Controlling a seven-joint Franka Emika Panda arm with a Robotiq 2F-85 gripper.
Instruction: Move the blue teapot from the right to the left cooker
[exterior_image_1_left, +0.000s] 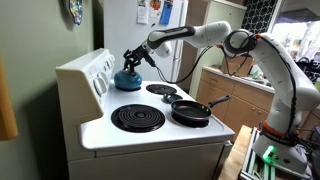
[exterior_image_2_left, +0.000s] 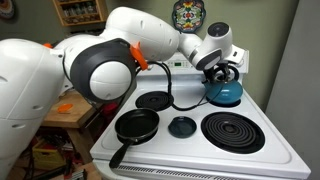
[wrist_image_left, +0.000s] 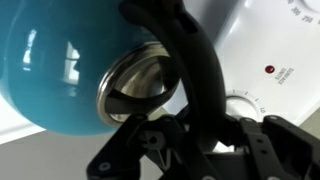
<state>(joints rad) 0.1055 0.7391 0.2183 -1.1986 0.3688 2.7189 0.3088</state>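
The blue teapot (exterior_image_1_left: 127, 80) stands at the back of the white stovetop, close to the control panel; it shows in both exterior views (exterior_image_2_left: 226, 93). My gripper (exterior_image_1_left: 134, 58) is right above it (exterior_image_2_left: 222, 68), shut on its black arched handle (wrist_image_left: 196, 60). In the wrist view the blue body (wrist_image_left: 50, 70) fills the upper left, and the handle runs down between my fingers (wrist_image_left: 195, 130). I cannot tell whether the base rests on the stove or hangs just above it. The large black coil burner (exterior_image_1_left: 138, 119) (exterior_image_2_left: 233, 131) lies bare at the front, in front of the teapot.
A black frying pan (exterior_image_1_left: 190, 111) sits on the other front burner (exterior_image_2_left: 137, 125), its handle reaching past the stove edge. A smaller coil burner (exterior_image_1_left: 162, 90) lies behind it (exterior_image_2_left: 153, 99). The control panel with knobs (wrist_image_left: 268, 72) rises right behind the teapot. A green wall flanks the stove.
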